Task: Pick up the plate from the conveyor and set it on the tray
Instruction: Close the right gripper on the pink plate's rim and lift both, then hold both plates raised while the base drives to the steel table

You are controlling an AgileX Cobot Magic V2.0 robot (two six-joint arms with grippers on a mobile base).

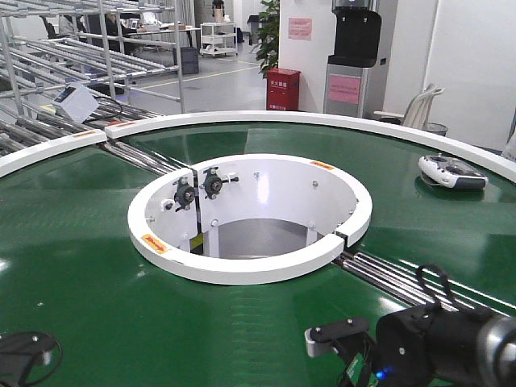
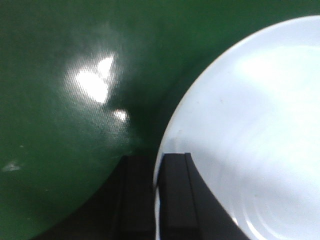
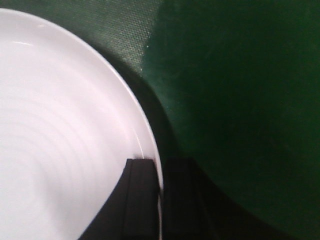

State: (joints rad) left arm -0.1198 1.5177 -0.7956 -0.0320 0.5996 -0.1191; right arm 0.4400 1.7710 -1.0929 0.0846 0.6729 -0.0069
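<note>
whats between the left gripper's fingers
The rim of the plate, in the left wrist view: the left gripper has one finger over the plate, the other outside over the conveyor.

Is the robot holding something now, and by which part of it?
The plate, by its rim: the left gripper and the right gripper each clamp it there, on opposite sides.

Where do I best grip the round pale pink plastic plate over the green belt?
Pinch the thin low rim, from the sides: the pale pink plate is wide and shallow, so nothing else fits a grip. The left gripper straddles its left edge, the right gripper its right, one finger inside, one outside.
</note>
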